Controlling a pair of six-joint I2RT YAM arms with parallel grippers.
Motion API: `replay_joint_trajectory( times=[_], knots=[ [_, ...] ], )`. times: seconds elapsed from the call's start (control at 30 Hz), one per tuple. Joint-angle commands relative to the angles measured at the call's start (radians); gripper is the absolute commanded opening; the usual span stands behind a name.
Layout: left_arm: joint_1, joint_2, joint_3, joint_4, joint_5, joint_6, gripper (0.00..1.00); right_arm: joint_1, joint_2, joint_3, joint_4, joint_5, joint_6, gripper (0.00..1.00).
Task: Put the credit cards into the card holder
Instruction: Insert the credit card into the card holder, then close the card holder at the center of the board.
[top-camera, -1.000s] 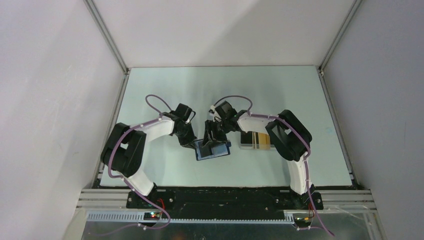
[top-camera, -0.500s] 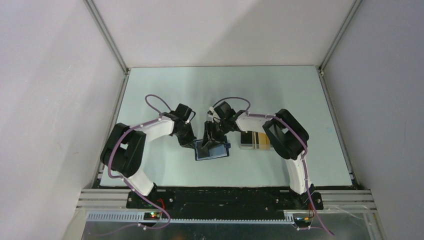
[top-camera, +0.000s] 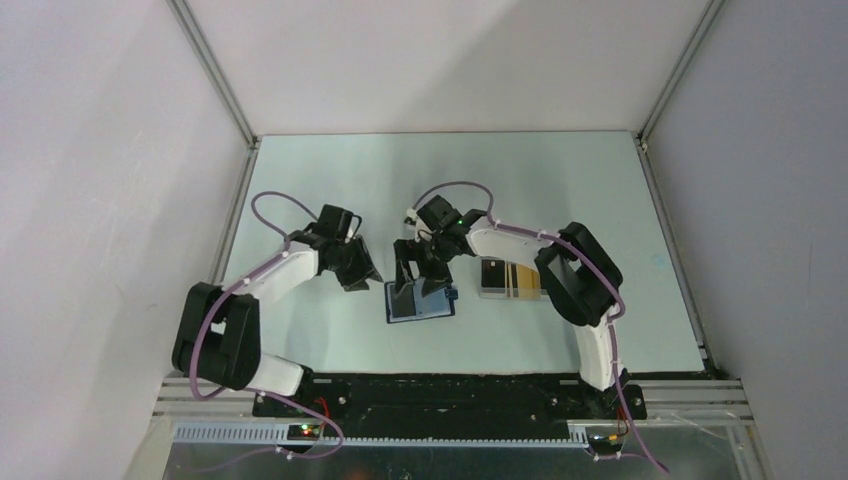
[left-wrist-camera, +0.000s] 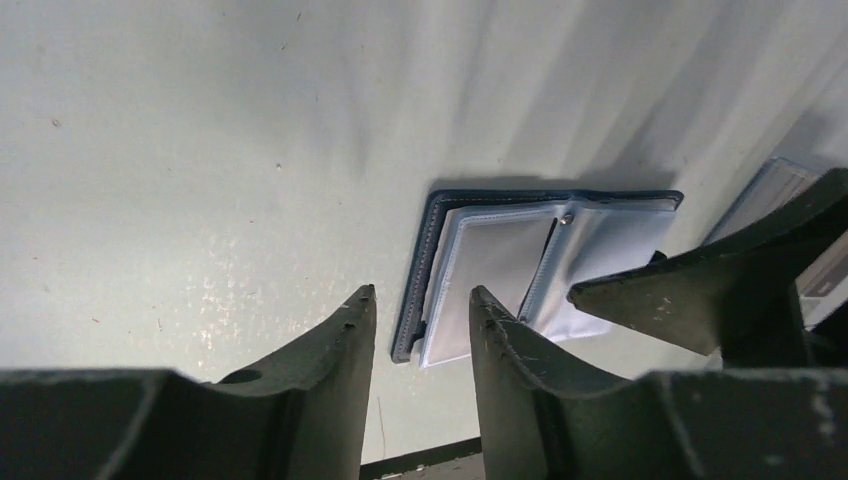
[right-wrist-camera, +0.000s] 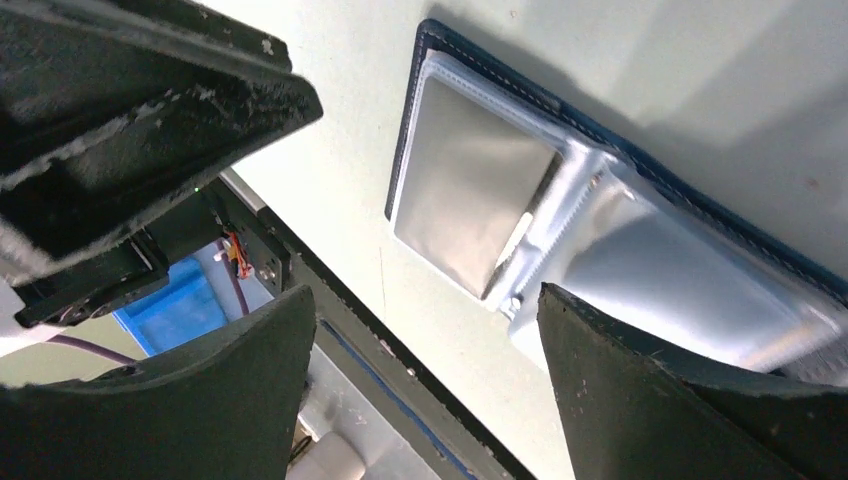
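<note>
The navy card holder (top-camera: 418, 303) lies open on the table, its pale clear sleeves facing up (left-wrist-camera: 520, 262) (right-wrist-camera: 480, 190). My left gripper (top-camera: 363, 277) (left-wrist-camera: 420, 297) hangs just left of it, open and empty, with the holder's left edge showing past its fingertips. My right gripper (top-camera: 421, 279) (right-wrist-camera: 425, 300) hovers over the holder's far part, open wide, holding nothing. The orange-yellow credit cards (top-camera: 526, 281) rest to the right of the holder, under the right forearm. I cannot tell whether a card sits inside a sleeve.
A clear plastic case (top-camera: 492, 279) lies with the cards. The table's dark front edge (right-wrist-camera: 400, 350) runs close in front of the holder. Grey walls (top-camera: 120, 200) close in the table on both sides and at the back.
The left arm has pulled back to the left, off the card holder, and its jaws have opened. The right gripper has opened wider above the holder, which has shifted slightly left.
</note>
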Motion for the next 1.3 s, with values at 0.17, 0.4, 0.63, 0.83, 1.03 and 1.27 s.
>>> replay_joint_trajectory(
  times=[0.17,0.4,0.63,0.83,1.03,1.27],
  knots=[
    [0.041,0.077,-0.05,0.123,0.187,0.046,0.45,-0.07,-0.112,0.003,-0.187,0.133,-0.105,0.76],
    [0.042,0.144,-0.095,0.221,0.238,0.007,0.54,-0.105,-0.108,-0.012,-0.319,0.329,-0.145,0.7],
    [0.041,0.171,-0.125,0.331,0.29,-0.043,0.54,-0.109,-0.086,0.011,-0.402,0.461,-0.161,0.53],
    [0.033,0.164,-0.15,0.457,0.375,-0.096,0.49,-0.106,-0.052,0.029,-0.427,0.491,-0.18,0.48],
    [0.008,0.119,-0.147,0.471,0.392,-0.1,0.47,-0.104,0.008,0.035,-0.409,0.455,-0.185,0.38],
    [-0.011,0.07,-0.136,0.497,0.441,-0.105,0.47,-0.118,0.048,0.032,-0.365,0.362,-0.179,0.32]
  ],
)
